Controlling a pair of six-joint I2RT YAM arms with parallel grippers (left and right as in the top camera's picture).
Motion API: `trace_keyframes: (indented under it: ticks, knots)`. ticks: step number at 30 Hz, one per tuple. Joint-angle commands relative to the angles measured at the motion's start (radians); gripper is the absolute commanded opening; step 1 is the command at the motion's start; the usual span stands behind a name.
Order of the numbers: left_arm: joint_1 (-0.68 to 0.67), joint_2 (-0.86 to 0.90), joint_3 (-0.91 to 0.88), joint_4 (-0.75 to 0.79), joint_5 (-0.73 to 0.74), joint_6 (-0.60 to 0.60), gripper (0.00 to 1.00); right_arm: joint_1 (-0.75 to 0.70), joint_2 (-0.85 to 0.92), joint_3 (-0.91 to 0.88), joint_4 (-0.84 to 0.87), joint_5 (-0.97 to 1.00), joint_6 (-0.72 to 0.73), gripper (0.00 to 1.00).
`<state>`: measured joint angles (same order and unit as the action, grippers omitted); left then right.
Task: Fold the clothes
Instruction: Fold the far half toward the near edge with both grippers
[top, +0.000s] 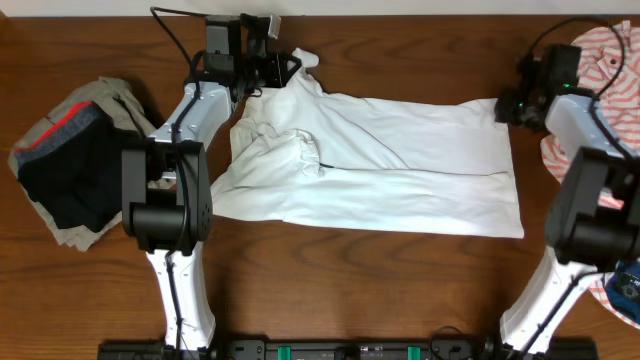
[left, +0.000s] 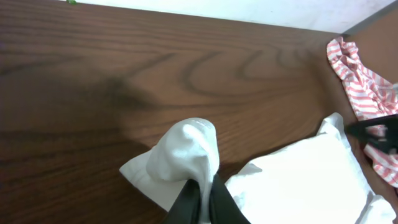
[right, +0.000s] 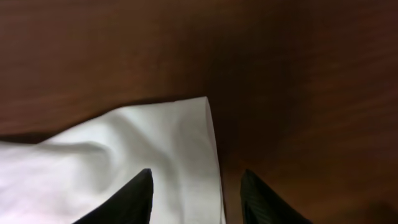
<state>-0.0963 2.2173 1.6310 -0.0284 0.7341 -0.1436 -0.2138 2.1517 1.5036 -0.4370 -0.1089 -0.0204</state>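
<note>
Left jaws pinch the white garment (left: 189, 146); right jaws stand open over its corner.

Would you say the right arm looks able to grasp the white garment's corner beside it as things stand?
Probably yes: the right pincer sits open astride the edge of that corner of the white garment, with nothing lying between them.

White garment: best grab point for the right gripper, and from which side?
Probably the white garment by its far right corner: flat, thin, edges free on the table. Come from the right, where the right gripper hangs open astride the side edge. The left gripper is shut on the far left corner.
</note>
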Motion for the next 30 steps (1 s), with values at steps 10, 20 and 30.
trace_keyframes:
  ticks: [10, 20, 30]
  knots:
    - [-0.001, 0.003, 0.004, -0.047, -0.016, 0.013, 0.06, 0.012, 0.084, 0.005, 0.122, -0.049, -0.019, 0.41]
    - [-0.001, 0.002, 0.004, -0.055, -0.02, 0.016, 0.06, 0.009, 0.079, 0.01, 0.119, -0.082, -0.018, 0.01]
    - [0.004, -0.084, 0.004, -0.224, -0.02, 0.018, 0.06, -0.008, -0.062, 0.104, -0.073, -0.045, -0.003, 0.01]
